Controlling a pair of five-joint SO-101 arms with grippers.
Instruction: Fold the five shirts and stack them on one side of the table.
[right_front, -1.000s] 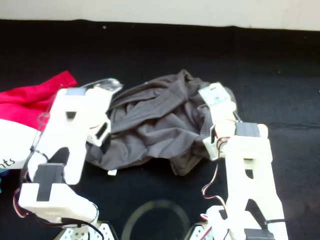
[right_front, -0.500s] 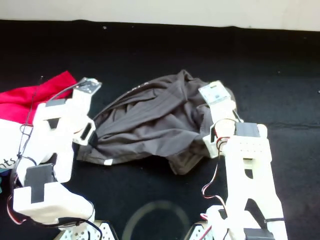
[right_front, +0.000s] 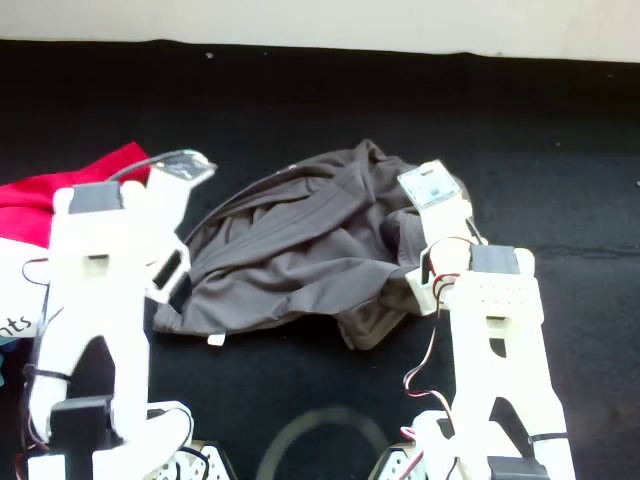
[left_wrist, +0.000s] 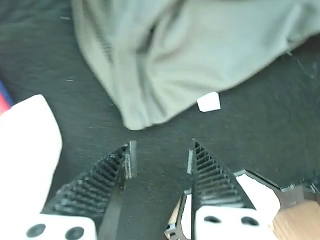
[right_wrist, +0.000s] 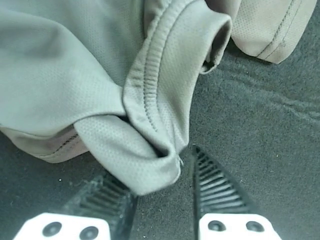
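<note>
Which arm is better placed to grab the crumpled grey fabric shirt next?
Likely right. The right gripper is open with a fold of the crumpled grey fabric shirt between its fingers; the left gripper is open over the bare black table, short of the hem.

Crumpled grey fabric shirt (right_front: 300, 240) blocks the centre of the black table (right_front: 400, 100). Red cloth shirt (right_front: 60, 190) and white garment (right_front: 15, 280) obstruct the left edge. Passable surface: far edge strip, right side, far right corner.
</note>
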